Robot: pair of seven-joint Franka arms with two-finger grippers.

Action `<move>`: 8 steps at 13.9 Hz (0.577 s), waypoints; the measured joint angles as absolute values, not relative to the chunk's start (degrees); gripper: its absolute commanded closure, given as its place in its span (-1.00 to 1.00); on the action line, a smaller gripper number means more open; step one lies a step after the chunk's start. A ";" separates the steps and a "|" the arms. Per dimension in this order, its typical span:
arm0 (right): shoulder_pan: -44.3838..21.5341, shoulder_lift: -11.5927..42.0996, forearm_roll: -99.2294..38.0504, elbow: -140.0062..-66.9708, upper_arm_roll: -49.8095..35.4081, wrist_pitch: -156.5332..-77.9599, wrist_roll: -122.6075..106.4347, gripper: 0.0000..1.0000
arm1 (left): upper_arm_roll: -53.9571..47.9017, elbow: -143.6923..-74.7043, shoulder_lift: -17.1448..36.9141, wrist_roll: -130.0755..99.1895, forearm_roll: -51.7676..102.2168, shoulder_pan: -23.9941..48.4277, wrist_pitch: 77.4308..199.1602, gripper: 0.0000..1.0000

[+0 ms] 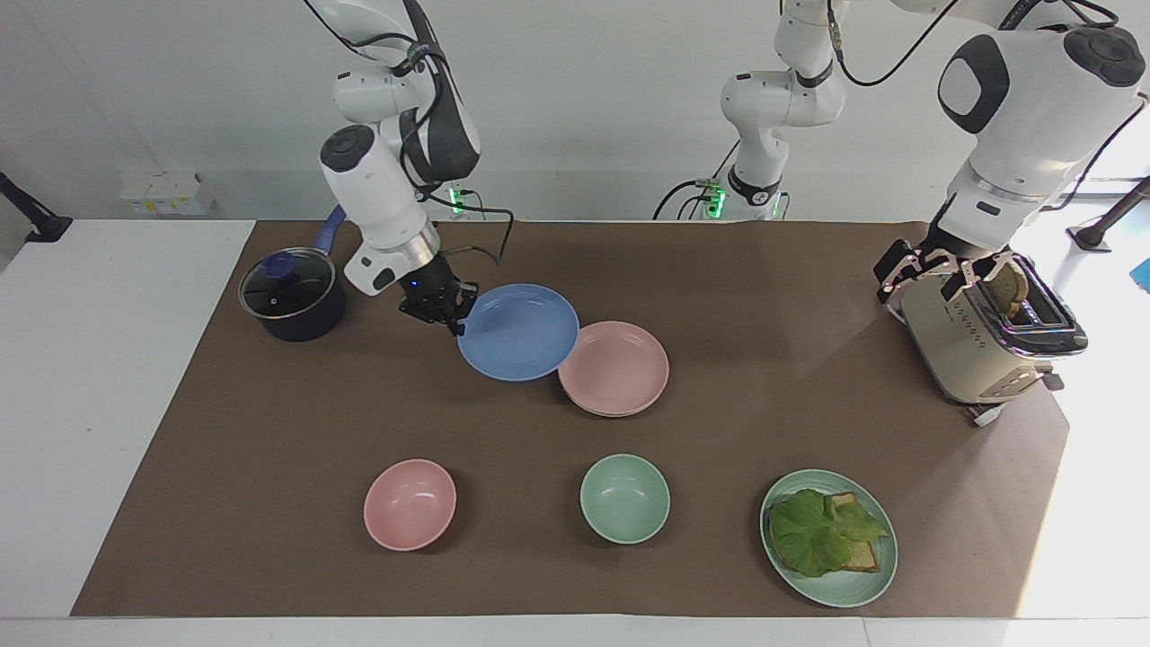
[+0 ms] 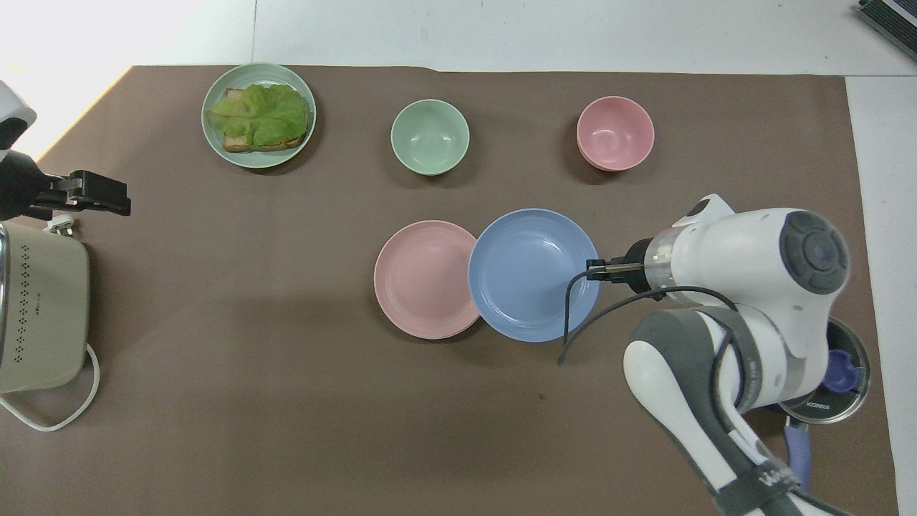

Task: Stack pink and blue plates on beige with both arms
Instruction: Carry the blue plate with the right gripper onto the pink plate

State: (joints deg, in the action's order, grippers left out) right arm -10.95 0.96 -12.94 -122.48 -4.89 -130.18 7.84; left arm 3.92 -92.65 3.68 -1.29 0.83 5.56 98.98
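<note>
My right gripper (image 1: 451,317) (image 2: 592,270) is shut on the rim of the blue plate (image 1: 518,332) (image 2: 534,274) and holds it level in the air. The blue plate's leading edge overlaps the pink plate (image 1: 620,364) (image 2: 423,279), which lies at the middle of the brown mat. A thin paler rim (image 1: 613,412) shows under the pink plate's edge: the beige plate, almost wholly hidden. My left gripper (image 1: 930,274) (image 2: 100,199) waits open over the toaster's end.
The beige toaster (image 1: 975,346) (image 2: 39,308) with bread in it stands at the left arm's end. A lidded dark pot (image 1: 292,301) (image 2: 824,376) stands at the right arm's end. Farthest from the robots are a pink bowl (image 1: 410,503), a green bowl (image 1: 624,497) and a green plate (image 1: 867,589) holding lettuce toast.
</note>
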 measured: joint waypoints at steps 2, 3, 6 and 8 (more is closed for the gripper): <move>-14.47 3.35 -12.28 -122.44 -4.91 -133.69 11.37 1.00 | 3.92 -92.65 3.68 -1.29 0.83 5.56 98.98 -1.00; -16.19 4.64 -12.18 -122.11 -4.91 -134.89 13.11 1.00 | 3.92 -92.65 3.68 -1.29 0.83 5.56 98.98 -1.00; -19.36 7.87 -12.07 -118.33 -4.88 -135.65 17.97 1.00 | 3.92 -92.65 3.68 -1.29 0.83 5.56 98.98 -1.00; -20.82 10.20 -11.47 -115.00 -4.83 -135.64 20.89 1.00 | 3.92 -92.65 3.68 -1.29 0.83 5.56 98.98 -1.00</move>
